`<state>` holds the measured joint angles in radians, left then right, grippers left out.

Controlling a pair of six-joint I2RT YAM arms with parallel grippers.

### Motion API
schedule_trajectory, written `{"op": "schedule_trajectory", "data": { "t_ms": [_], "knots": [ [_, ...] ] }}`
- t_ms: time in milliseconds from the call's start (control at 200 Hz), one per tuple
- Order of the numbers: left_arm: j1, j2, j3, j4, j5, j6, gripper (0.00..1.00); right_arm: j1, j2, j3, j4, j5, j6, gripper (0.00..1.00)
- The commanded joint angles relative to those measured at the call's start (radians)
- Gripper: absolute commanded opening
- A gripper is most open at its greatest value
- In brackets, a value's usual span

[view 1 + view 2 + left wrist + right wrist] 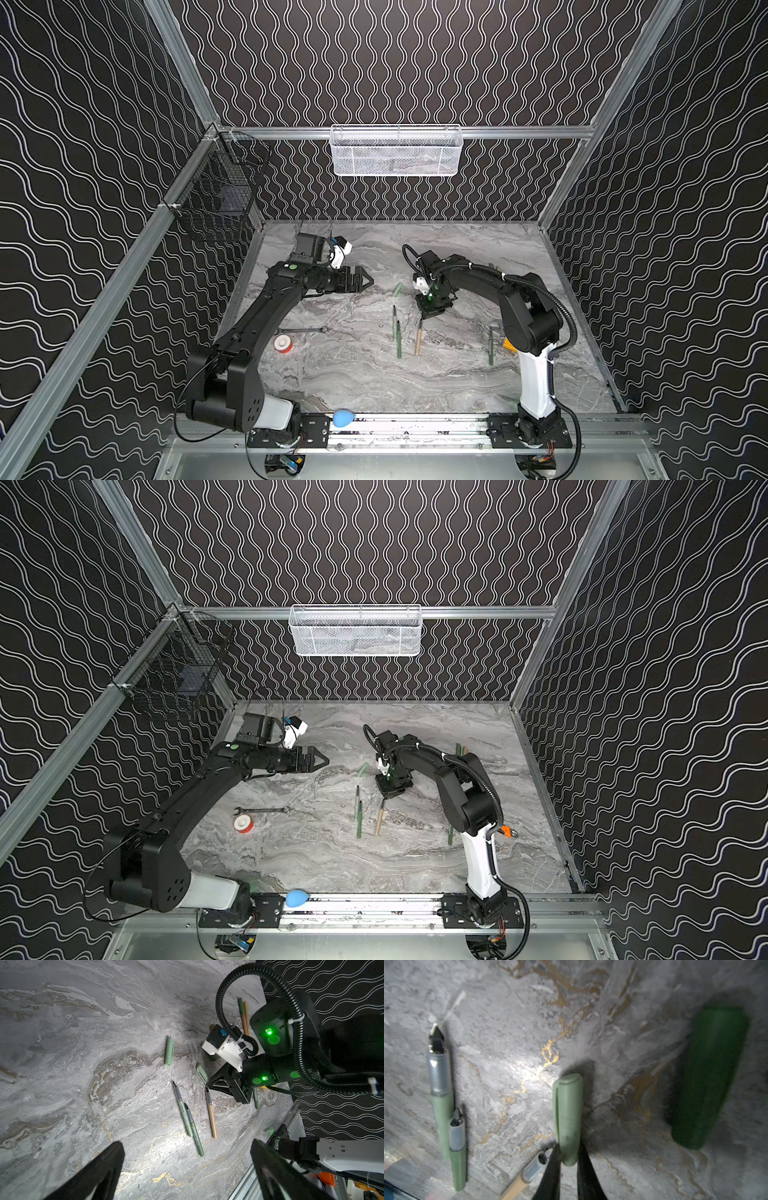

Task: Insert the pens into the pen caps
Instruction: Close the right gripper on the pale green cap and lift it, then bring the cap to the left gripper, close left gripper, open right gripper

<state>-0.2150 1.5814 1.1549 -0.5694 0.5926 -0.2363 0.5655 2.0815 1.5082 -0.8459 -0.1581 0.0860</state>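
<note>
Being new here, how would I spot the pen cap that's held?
Over the marble table, find the right gripper near the middle. It pinches a pale green cap; the dark green cap and other pale cap nearby lie loose.

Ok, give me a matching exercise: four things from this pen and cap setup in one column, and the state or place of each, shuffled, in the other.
Column one:
1. left gripper
2. right gripper
3. tan pen
4. white mesh basket

Column two:
a. hangs on the back rail
b. shut on a pale green pen cap
c. open, holding nothing
d. lies uncapped on the table

Pairs: 1-c, 2-b, 3-d, 4-a
</note>
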Motion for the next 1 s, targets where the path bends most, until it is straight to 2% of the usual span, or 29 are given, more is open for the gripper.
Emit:
{"op": "schedule_trajectory", "data": {
  "t_ms": [0, 160, 290, 561, 676, 996],
  "knots": [
    [0.000, -0.005, 0.001, 0.036, 0.026, -0.008, 0.99, 0.001, -0.017, 0.012, -0.005, 0.025, -0.003, 0.14],
    [0.000, -0.008, -0.003, 0.050, 0.049, -0.017, 0.99, 0.001, -0.058, 0.006, 0.019, 0.014, -0.011, 0.14],
    [-0.002, -0.009, -0.021, 0.093, 0.108, -0.040, 0.99, 0.002, -0.091, 0.000, 0.036, -0.012, -0.023, 0.13],
    [-0.064, -0.006, -0.031, 0.208, 0.169, -0.087, 0.97, 0.034, -0.233, 0.004, 0.120, -0.207, -0.049, 0.13],
    [-0.089, 0.012, -0.024, 0.253, 0.178, -0.126, 0.93, 0.052, -0.289, 0.002, 0.169, -0.277, -0.036, 0.13],
    [-0.103, 0.030, -0.048, 0.433, 0.258, -0.239, 0.79, 0.074, -0.410, -0.048, 0.304, -0.378, 0.037, 0.13]
  ]
}}
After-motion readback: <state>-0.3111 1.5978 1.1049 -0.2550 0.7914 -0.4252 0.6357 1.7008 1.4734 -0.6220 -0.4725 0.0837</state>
